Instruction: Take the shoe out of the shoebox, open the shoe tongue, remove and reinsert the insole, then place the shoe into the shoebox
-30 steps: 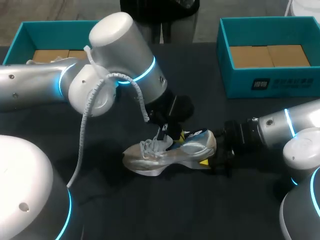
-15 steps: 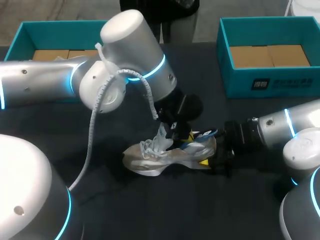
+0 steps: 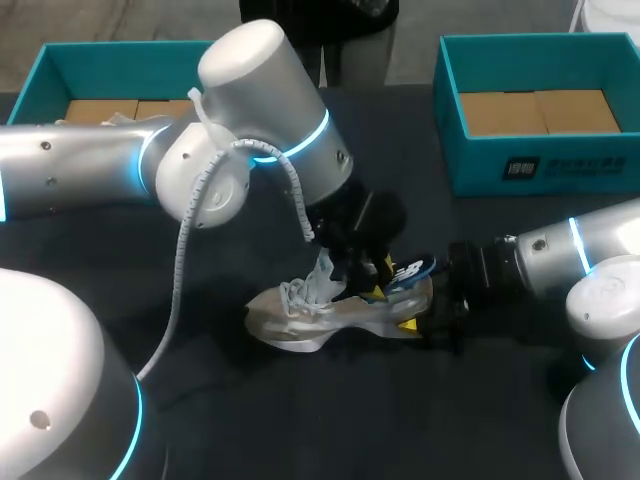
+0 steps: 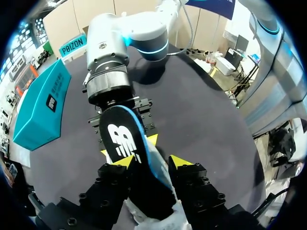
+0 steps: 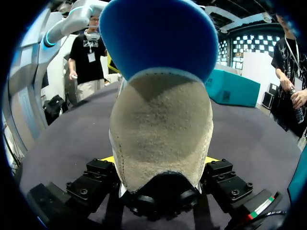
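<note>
Blue insole point(image 4: 125, 143) is sitting pinched in left tool point(image 4: 150, 161), partly out of grey shoe point(image 3: 320, 318). Right tool point(image 5: 160, 160) is clamping the heel on the table point(image 3: 300, 425). Likely removal step; next calls for a clean draw away from right tool.

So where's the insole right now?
The insole is near the middle of the table in the head view, sticking up out of the shoe at its heel, pinched in the left gripper; the right gripper holds that heel.
</note>
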